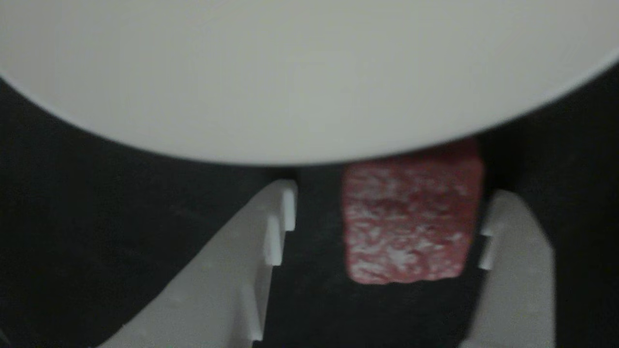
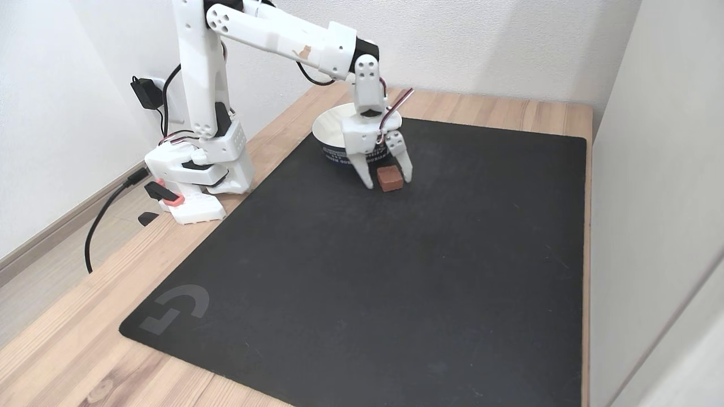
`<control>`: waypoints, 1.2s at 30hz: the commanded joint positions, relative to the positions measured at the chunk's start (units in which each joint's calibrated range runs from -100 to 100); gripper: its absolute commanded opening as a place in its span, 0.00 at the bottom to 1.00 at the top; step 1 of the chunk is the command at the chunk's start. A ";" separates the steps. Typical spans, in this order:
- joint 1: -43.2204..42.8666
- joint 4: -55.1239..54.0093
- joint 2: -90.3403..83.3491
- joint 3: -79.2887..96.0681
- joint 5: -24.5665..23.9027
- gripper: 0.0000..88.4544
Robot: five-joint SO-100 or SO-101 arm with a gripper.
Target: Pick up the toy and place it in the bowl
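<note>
The toy (image 2: 390, 178) is a small dark-red cube speckled with white (image 1: 411, 217), resting on the black mat just in front of the bowl. The bowl (image 2: 331, 130) is off-white and round, and its rim (image 1: 290, 96) spans the top of the other view. My white gripper (image 2: 388, 183) is open and points down, with one finger on each side of the toy. In the other view my gripper (image 1: 387, 193) has the cube close to the right finger (image 1: 512, 251) and a gap to the left finger (image 1: 242, 251). Whether the right finger touches the cube is unclear.
A black mat (image 2: 396, 282) covers most of the wooden table (image 2: 68, 339). The arm's base (image 2: 192, 175) stands at the mat's left edge with cables trailing off to the left. Walls close in at the back and right.
</note>
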 commanded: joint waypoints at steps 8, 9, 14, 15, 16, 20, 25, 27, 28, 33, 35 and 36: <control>0.39 -0.01 0.14 -0.85 0.05 0.05; 0.31 -0.01 0.14 -0.85 0.05 0.05; 0.14 -0.01 -0.61 -1.67 0.05 0.05; 0.14 -0.01 -0.77 -1.85 0.05 0.05; 0.14 -0.35 -0.86 -2.39 -0.01 0.05; -0.36 -1.71 -4.94 -4.28 -0.06 0.03; -0.36 -2.89 -12.70 -4.46 -0.11 0.03; -1.45 -3.91 -17.20 -4.19 -0.32 0.03; -2.04 -4.08 -18.61 -4.19 -1.00 0.03; -8.81 -9.58 -25.62 0.86 -5.43 0.03; -11.57 -12.04 -27.70 4.91 -6.37 0.03; -14.83 -14.92 -29.62 10.05 -8.04 0.03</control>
